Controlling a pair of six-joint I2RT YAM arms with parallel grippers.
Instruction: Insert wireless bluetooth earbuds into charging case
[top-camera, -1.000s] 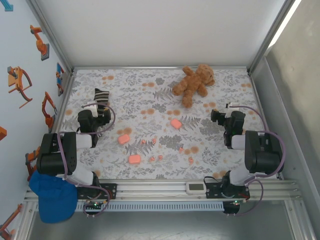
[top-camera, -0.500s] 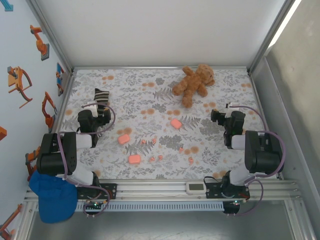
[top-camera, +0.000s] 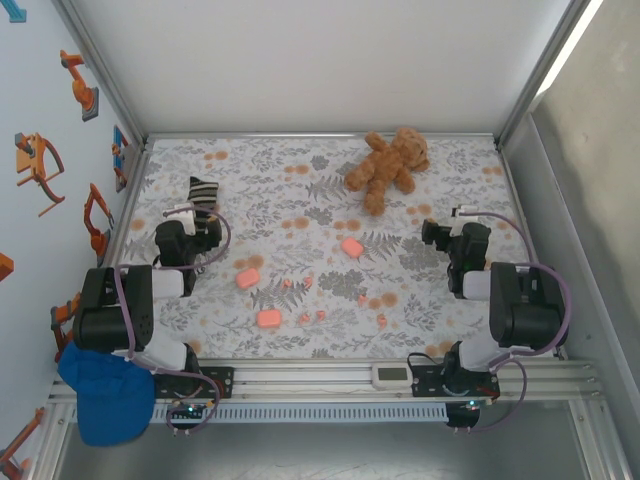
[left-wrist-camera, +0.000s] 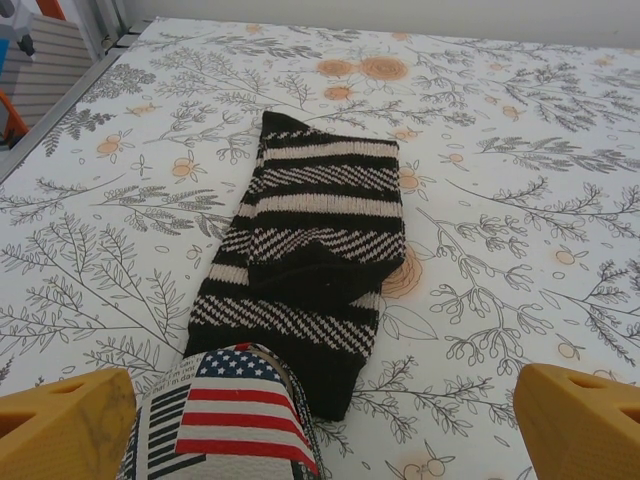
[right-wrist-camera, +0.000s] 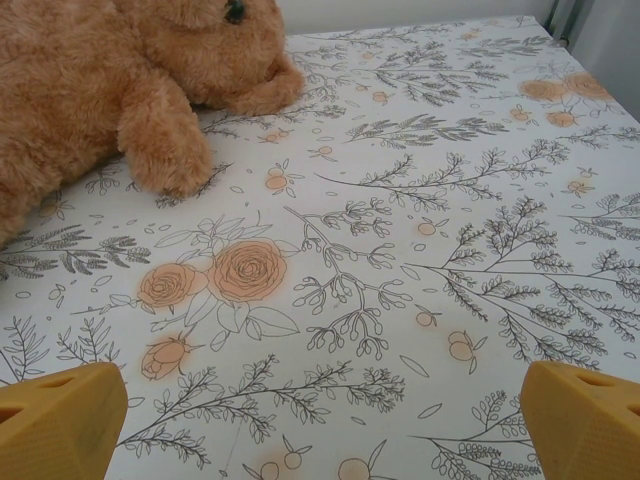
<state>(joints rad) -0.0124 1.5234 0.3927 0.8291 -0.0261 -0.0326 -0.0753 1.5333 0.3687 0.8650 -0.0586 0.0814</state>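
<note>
**Tool state.** My left tool (left-wrist-camera: 320, 425) and my right tool (right-wrist-camera: 320, 420) both stand wide and hold nothing, one at each side of the counter (top-camera: 450, 330).

**Location, near to far.** The near case (top-camera: 269, 319) lies closest to my bases. Two of the earbuds (top-camera: 304, 318) sit just to its right, and another lies further right. Beyond these, more earbuds are scattered between the left case (top-camera: 248, 277) and the far case (top-camera: 351, 247). All of these lie between my two tools, well apart from both. Further out, a striped sock (left-wrist-camera: 320, 230) lies before the left tool and a teddy bear (right-wrist-camera: 110, 90) before the right.

**Handling (a judgement only).** Each earbud is probably light, hard and smooth, so it may roll away or squirt out of a heavy pinch. I take hold across the widest part of the body, fingertips low to the cloth, and close gently. The cases probably slide easily too, so I steady one with the other tool. I cannot tell whether any lid is open.
</note>
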